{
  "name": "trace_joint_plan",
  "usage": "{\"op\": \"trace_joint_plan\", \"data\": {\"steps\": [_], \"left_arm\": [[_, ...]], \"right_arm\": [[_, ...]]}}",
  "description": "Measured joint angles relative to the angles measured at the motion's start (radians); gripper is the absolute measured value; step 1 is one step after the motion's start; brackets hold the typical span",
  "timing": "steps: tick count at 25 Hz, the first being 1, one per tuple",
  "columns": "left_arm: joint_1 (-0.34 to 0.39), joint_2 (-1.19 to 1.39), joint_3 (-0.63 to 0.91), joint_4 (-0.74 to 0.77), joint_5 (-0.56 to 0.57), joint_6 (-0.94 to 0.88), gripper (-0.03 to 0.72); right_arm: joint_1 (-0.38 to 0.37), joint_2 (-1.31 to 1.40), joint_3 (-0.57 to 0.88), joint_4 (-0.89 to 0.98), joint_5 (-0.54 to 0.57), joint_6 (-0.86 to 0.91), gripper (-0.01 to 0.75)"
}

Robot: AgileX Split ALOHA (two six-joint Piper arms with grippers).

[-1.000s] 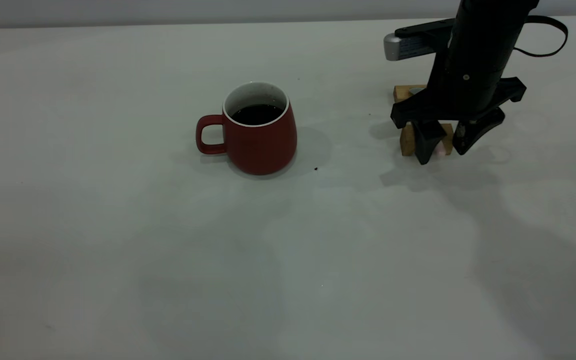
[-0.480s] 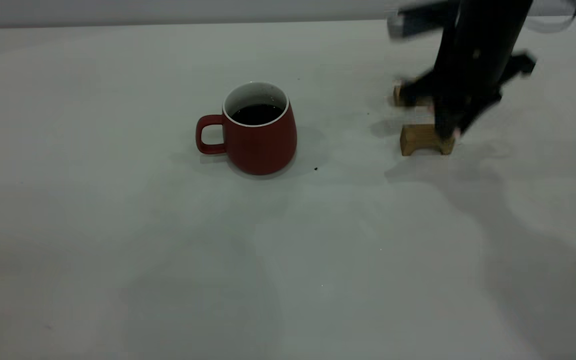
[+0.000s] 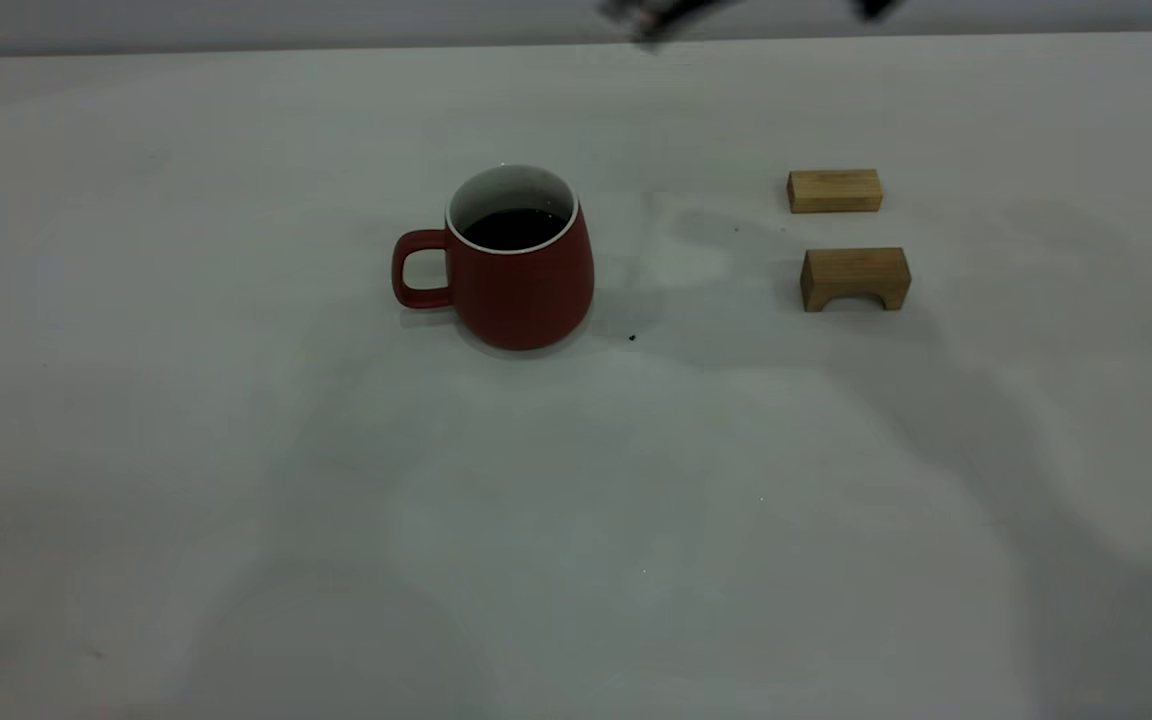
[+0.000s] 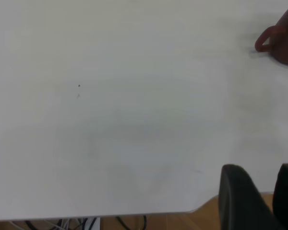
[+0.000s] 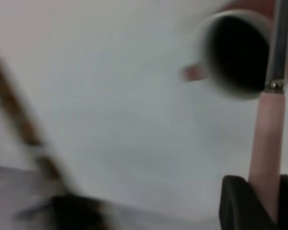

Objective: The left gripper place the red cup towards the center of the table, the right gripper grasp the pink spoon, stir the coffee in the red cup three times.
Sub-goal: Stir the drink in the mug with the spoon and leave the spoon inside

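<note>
Two wooden blocks right of red cup.

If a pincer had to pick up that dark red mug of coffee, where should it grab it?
Probably by the loop handle of the dark red ceramic mug. It sticks out sideways toward the left arm's side with bare pale table next to it, so a pincer could come in from there. The mug stands upright holding dark coffee, so it should stay level.

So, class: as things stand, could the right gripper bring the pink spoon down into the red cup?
Probably yes: the right gripper holds the pink spoon above the red cup, whose open mouth is unobstructed.
</note>
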Motion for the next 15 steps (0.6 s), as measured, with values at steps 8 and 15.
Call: {"op": "trace_joint_plan", "data": {"steps": [8,15], "left_arm": [[0.000,0.000,0.000,0.000,0.000,0.000,0.247],[0.000,0.000,0.000,0.000,0.000,0.000,0.247]], "right_arm": [[0.084,0.043,0.007,0.611,-0.038,0.244,0.145],[0.097,0.148,0.007,0.766,-0.065,0.404,0.145]]}}
